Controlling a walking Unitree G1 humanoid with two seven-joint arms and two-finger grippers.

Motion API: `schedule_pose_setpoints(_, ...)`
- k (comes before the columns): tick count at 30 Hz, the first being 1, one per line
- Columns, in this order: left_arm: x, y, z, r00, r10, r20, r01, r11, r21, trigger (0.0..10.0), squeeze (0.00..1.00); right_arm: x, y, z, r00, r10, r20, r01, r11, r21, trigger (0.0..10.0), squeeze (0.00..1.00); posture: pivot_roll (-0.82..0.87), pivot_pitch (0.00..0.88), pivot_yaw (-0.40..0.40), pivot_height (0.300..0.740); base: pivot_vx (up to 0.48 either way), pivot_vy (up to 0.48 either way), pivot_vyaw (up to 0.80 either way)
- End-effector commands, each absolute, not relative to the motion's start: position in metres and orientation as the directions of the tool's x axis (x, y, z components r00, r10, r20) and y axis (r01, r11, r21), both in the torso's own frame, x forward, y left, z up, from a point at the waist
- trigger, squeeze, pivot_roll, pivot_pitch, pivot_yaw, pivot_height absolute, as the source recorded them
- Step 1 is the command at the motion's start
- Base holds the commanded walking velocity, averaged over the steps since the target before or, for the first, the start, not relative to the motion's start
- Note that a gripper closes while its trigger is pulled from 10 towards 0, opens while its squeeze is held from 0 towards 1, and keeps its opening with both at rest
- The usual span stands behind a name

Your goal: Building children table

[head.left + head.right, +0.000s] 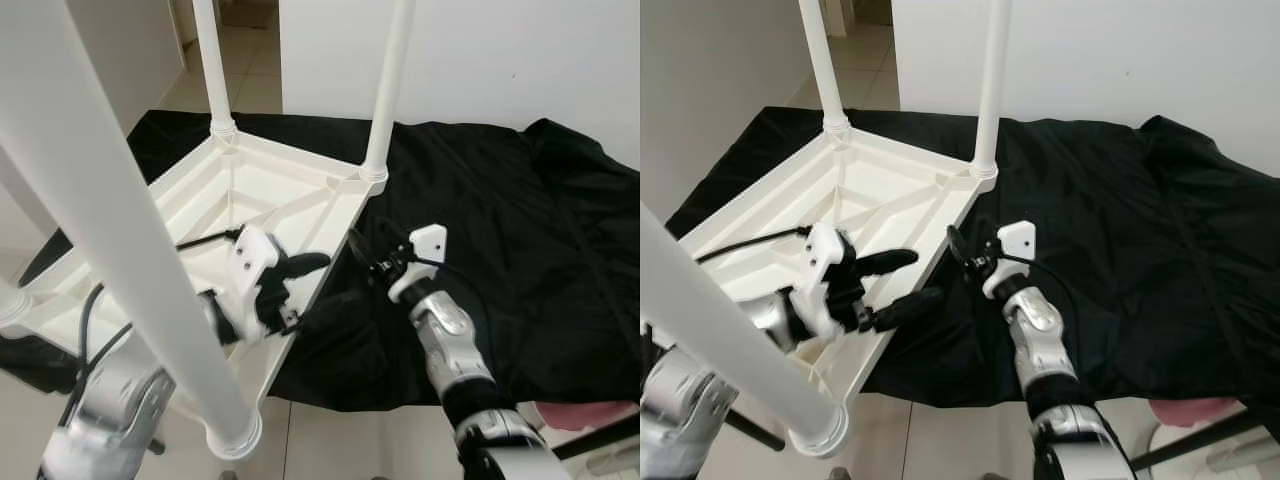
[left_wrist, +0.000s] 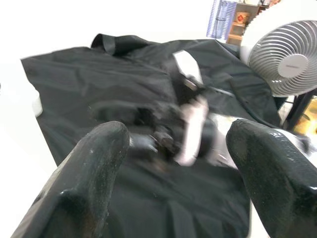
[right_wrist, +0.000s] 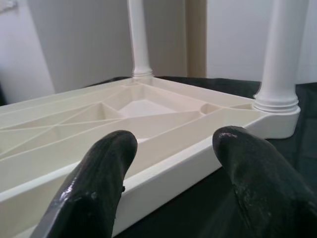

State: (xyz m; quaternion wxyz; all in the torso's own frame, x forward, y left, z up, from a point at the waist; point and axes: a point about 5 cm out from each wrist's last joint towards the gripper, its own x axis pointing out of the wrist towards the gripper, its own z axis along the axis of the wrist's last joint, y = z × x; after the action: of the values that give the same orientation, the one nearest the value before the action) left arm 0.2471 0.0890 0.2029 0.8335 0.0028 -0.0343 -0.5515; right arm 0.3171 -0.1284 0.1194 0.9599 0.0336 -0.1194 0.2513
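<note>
The upturned white table (image 1: 880, 200) lies on the black cloth (image 1: 1120, 220), legs up. The left gripper (image 1: 890, 285), fingers spread and empty, hangs over its right edge. Just beyond, the right gripper (image 1: 960, 250), also spread and empty, faces that long rim, which runs crosswise before it.

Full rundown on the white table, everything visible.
The white table looks like moulded plastic. It lies upside down on a black cloth, its ribbed underside facing up. Round white legs stand upright in corner sockets: two at the far corners, one close to the camera, and a fourth socket at the left edge. The left end effector, fingers open, hovers at its near-right edge. The right end effector, also open, points at that edge from over the cloth. Neither visibly grips it.
</note>
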Motion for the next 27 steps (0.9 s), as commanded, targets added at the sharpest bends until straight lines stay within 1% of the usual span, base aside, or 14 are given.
schedule_pose_setpoints(1, 0.251, 0.085, 0.202, 0.390, -0.919, 0.055, 0.918, 0.393, 0.049, 10.0, 0.00, 0.315, -0.127, 0.123, 0.831, 0.495, 0.255, -0.512, 0.859, 0.004, 10.0, 0.00, 0.02, 0.017, 0.026, 0.740, 0.000, 0.000, 0.00)
schedule_pose_setpoints(3, 0.254, 0.081, 0.203, 0.386, -0.921, 0.063, 0.920, 0.389, 0.055, 10.0, 0.00, 0.312, -0.127, 0.123, 0.824, 0.504, 0.257, -0.523, 0.852, 0.005, 10.0, 0.00, 0.02, 0.017, 0.026, 0.740, 0.000, 0.000, 0.00)
schedule_pose_setpoints(6, 0.255, 0.051, 0.208, 0.300, -0.948, 0.102, 0.950, 0.307, 0.060, 10.0, 0.00, 0.301, -0.119, 0.121, 0.785, 0.578, 0.225, -0.589, 0.808, -0.021, 10.0, 0.00, 0.00, 0.020, 0.041, 0.740, 0.000, 0.000, 0.00)
schedule_pose_setpoints(8, 0.254, 0.037, 0.208, 0.262, -0.959, 0.113, 0.961, 0.270, 0.065, 10.0, 0.00, 0.296, -0.116, 0.120, 0.759, 0.617, 0.207, -0.624, 0.781, -0.040, 10.0, 0.00, 0.00, 0.020, 0.045, 0.740, 0.000, 0.000, 0.00)
schedule_pose_setpoints(9, 0.254, 0.037, 0.208, 0.262, -0.959, 0.113, 0.961, 0.270, 0.065, 10.0, 0.00, 0.296, -0.116, 0.120, 0.759, 0.617, 0.207, -0.624, 0.781, -0.040, 10.0, 0.00, 0.00, 0.020, 0.045, 0.740, 0.000, 0.000, 0.00)
schedule_pose_setpoints(11, 0.252, 0.026, 0.209, 0.233, -0.965, 0.120, 0.968, 0.242, 0.070, 10.0, 0.00, 0.292, -0.115, 0.121, 0.742, 0.640, 0.199, -0.645, 0.763, -0.046, 10.0, 0.00, -0.01, 0.021, 0.050, 0.740, 0.000, 0.000, 0.00)
schedule_pose_setpoints(12, 0.252, 0.026, 0.209, 0.233, -0.965, 0.120, 0.968, 0.242, 0.070, 10.0, 0.00, 0.292, -0.115, 0.121, 0.742, 0.640, 0.199, -0.645, 0.763, -0.046, 10.0, 0.00, -0.01, 0.021, 0.050, 0.740, 0.000, 0.000, 0.00)
schedule_pose_setpoints(14, 0.253, 0.017, 0.210, 0.225, -0.966, 0.125, 0.969, 0.235, 0.073, 10.0, 0.00, 0.288, -0.116, 0.122, 0.730, 0.660, 0.179, -0.661, 0.748, -0.065, 10.0, 0.00, -0.01, 0.020, 0.053, 0.740, 0.000, 0.000, 0.00)
schedule_pose_setpoints(22, 0.257, 0.018, 0.212, 0.226, -0.964, 0.138, 0.966, 0.240, 0.098, 10.0, 0.00, 0.284, -0.119, 0.124, 0.737, 0.657, 0.161, -0.658, 0.751, -0.055, 10.0, 0.00, 0.00, 0.019, 0.046, 0.740, 0.000, 0.000, 0.00)
schedule_pose_setpoints(23, 0.257, 0.026, 0.207, 0.230, -0.966, 0.117, 0.963, 0.243, 0.119, 10.0, 0.00, 0.283, -0.120, 0.125, 0.743, 0.650, 0.160, -0.651, 0.757, -0.050, 10.0, 0.00, 0.01, 0.018, 0.041, 0.740, 0.000, 0.000, 0.00)
schedule_pose_setpoints(24, 0.257, 0.026, 0.207, 0.230, -0.966, 0.117, 0.963, 0.243, 0.119, 10.0, 0.00, 0.283, -0.120, 0.125, 0.743, 0.650, 0.160, -0.651, 0.757, -0.050, 10.0, 0.00, 0.01, 0.018, 0.041, 0.740, 0.000, 0.000, 0.00)
schedule_pose_setpoints(25, 0.258, 0.034, 0.203, 0.239, -0.966, 0.098, 0.959, 0.251, 0.134, 10.0, 0.00, 0.284, -0.121, 0.126, 0.755, 0.633, 0.171, -0.635, 0.771, -0.046, 10.0, 0.00, 0.01, 0.017, 0.032, 0.740, 0.000, 0.000, 0.00)
schedule_pose_setpoints(27, 0.254, 0.049, 0.198, 0.234, -0.969, 0.080, 0.959, 0.243, 0.148, 10.0, 0.00, 0.287, -0.126, 0.128, 0.798, 0.571, 0.194, -0.580, 0.815, -0.012, 10.0, 0.00, 0.02, 0.017, 0.025, 0.740, 0.000, 0.000, 0.00)
